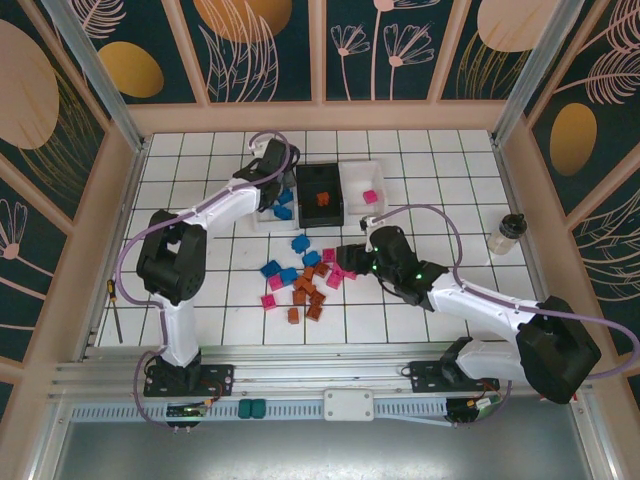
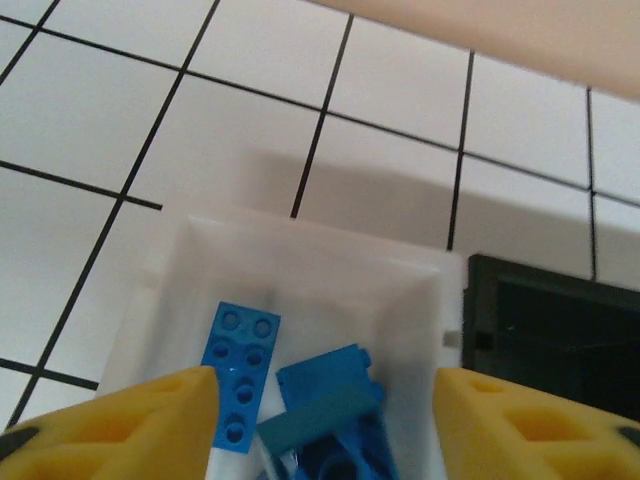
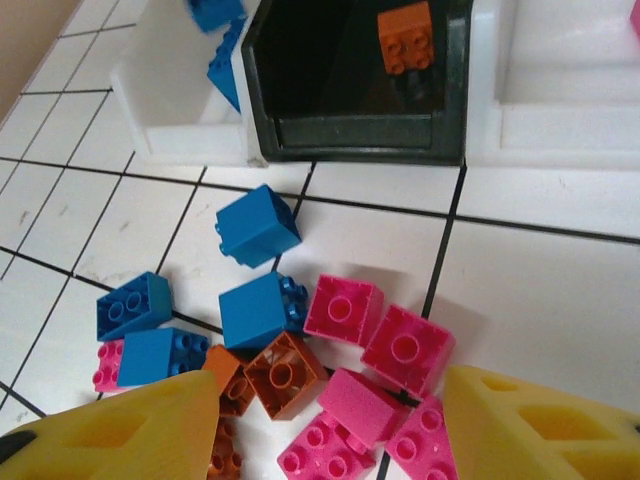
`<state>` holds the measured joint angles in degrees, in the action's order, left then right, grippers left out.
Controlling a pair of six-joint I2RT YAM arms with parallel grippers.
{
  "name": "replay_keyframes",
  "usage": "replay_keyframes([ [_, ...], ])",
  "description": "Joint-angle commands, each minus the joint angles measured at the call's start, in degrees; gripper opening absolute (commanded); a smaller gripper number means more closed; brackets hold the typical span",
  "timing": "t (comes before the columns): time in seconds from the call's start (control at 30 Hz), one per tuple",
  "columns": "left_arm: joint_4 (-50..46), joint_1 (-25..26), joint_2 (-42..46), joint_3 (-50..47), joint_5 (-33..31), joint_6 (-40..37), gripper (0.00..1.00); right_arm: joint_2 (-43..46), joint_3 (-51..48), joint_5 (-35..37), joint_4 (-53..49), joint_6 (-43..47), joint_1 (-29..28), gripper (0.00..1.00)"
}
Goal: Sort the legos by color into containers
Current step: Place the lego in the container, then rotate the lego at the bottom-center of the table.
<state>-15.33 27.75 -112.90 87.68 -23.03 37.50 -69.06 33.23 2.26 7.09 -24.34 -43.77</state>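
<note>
My left gripper [image 1: 281, 203] [image 2: 325, 425] hangs open over the left white container [image 2: 300, 250], where a flat blue plate [image 2: 240, 375] and other blue legos lie; nothing sits between its yellow fingers [image 2: 130, 425]. Beside it, the black container [image 1: 320, 222] [image 3: 350, 130] holds an orange brick [image 1: 322, 198] [image 3: 406, 37]. The right white container [image 1: 375, 175] holds a pink brick [image 1: 370, 197]. Loose legos [image 1: 300, 280] lie scattered on the tiles. My right gripper [image 1: 345, 262] [image 3: 330, 425] stands open just above pink bricks [image 3: 405, 348], with an orange-brown one [image 3: 283, 373] and blue ones [image 3: 257, 225] to their left.
A small dark-capped bottle [image 1: 507, 235] stands at the right wall. A thin dark tool [image 1: 117, 310] lies by the left wall. Wooden walls fence the tiled floor on three sides. Bare tiles stretch right of the pile and behind the containers.
</note>
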Motion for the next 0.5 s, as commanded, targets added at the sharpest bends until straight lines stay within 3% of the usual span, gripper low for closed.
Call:
replay_keyframes([
  [0.0, -0.1, -0.33, 4.37, 0.43, 1.5, -0.71, 0.7, -0.2, -1.38, -1.0, -0.96, -1.7, -0.48, 0.62],
  [0.2, 5.81, 0.05, 17.77, -9.66, 9.87, 0.88, 0.97, -1.96, -2.29, 1.35, -2.29, -4.03, -0.54, 0.62],
  [0.47, 13.05, 5.87, 35.07, -33.39, 12.78, 4.74, 0.99, -9.18, -1.64, 0.68, 0.09, -4.74, -0.49, 0.63],
])
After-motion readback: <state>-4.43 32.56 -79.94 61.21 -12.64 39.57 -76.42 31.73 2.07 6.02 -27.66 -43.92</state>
